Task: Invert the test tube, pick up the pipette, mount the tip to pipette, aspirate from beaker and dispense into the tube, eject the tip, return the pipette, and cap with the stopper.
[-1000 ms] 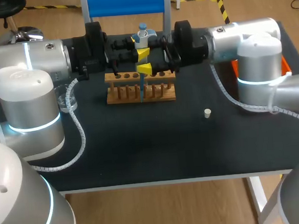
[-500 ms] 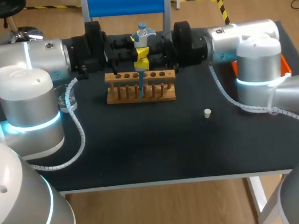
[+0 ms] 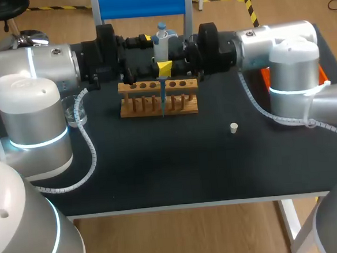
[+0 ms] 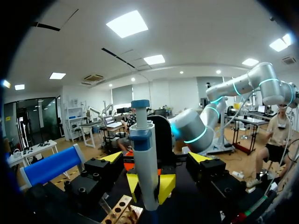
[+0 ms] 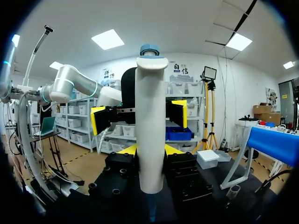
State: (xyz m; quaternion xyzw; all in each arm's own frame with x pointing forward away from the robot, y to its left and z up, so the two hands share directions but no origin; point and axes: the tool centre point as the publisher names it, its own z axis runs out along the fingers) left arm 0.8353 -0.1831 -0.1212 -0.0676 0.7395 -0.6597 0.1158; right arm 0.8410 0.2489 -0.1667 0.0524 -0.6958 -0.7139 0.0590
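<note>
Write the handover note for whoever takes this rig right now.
Left pincer: open, tips either side of the pipette, not gripping.
Right pincer: shut on the pipette, held upright, blue tip mounted and pointing down at the wooden rack.
Beaker by the left arm; stopper loose on the table.
Done: pickup, tip mounting. Dispensing: cannot tell.
To do: eject tip, return pipette, cap.

Bright, even light from overhead

The black tabletop [image 3: 176,160] takes it dully and shadows barely show on it; the left arm [image 3: 28,107] and right arm [image 3: 291,66] carry soft highlights on their pale shells (their blue rings glow), and the white pipette [image 5: 150,140] stands brightly lit.
</note>
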